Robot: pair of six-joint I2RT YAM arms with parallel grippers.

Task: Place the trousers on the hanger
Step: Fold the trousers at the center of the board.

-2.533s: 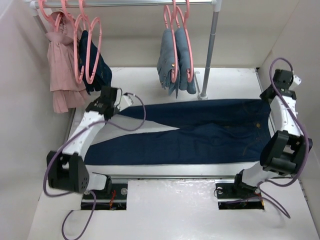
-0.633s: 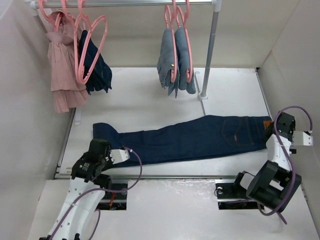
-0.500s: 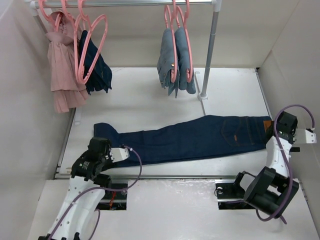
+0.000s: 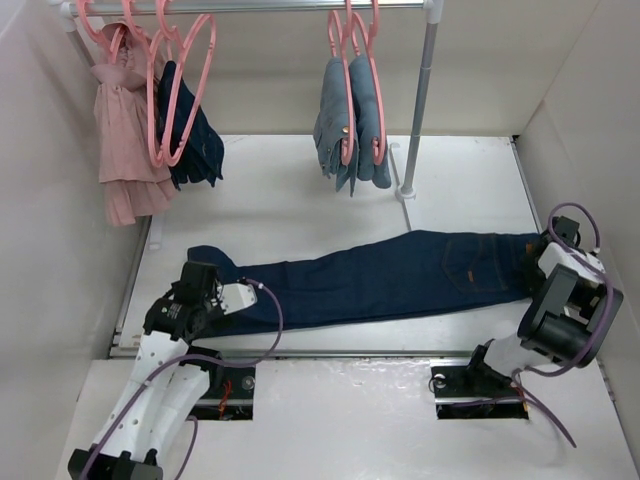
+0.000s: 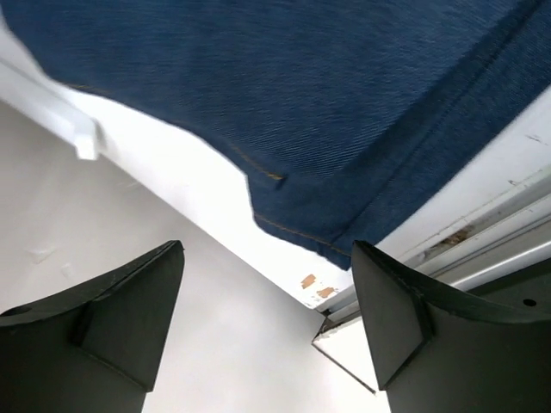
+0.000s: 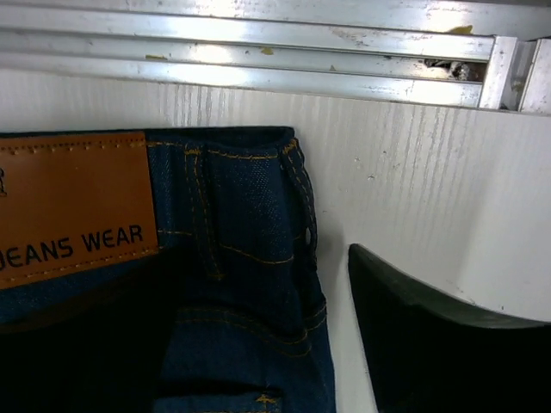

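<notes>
The trousers (image 4: 400, 275) lie flat on the counter (image 4: 300, 200). The left fingers (image 5: 112, 327) hang released above their hem, and the right fingers (image 6: 430, 344) are spread astride their waistband.

I see bare counter (image 4: 290, 205) open on the far side of the trousers (image 4: 400, 275); the rack pole (image 4: 417, 110) and hanging light jeans (image 4: 335, 130) obstruct the far middle.

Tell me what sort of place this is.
Probably a robot test cell staged as a laundry corner: plain white walls box in a table, a clothes rail carries pink hangers and garments, and dark jeans lie flat.
</notes>
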